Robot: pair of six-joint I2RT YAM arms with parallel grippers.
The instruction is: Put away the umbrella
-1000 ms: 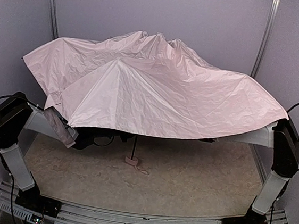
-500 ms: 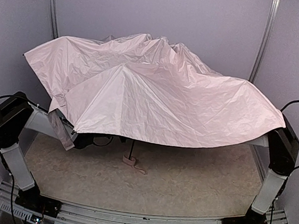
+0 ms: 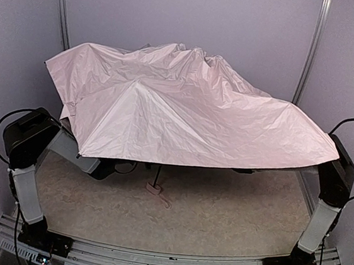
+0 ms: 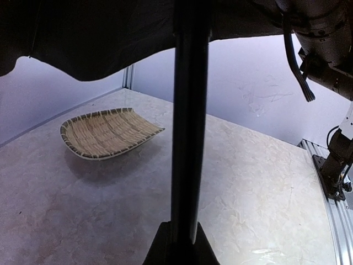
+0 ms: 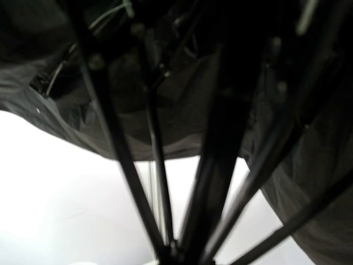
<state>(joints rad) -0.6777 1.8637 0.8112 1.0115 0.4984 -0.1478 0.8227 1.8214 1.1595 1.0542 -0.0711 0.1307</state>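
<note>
Left end effector (image 4: 182, 247) was clenched on a dark rod (image 4: 190, 110) of the umbrella (image 3: 185, 117), spread open pink-side up over the table (image 3: 231, 220), the right end effector's grip unreadable among blurred ribs (image 5: 124, 154); collapsing seemed in hand, next calling for the frame to be drawn inward.

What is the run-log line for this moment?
pale pink folding umbrella: open | left tool: shut on dark metal shaft | right tool: hidden beneath umbrella, state unclear | woven bamboo tray: on table
</note>
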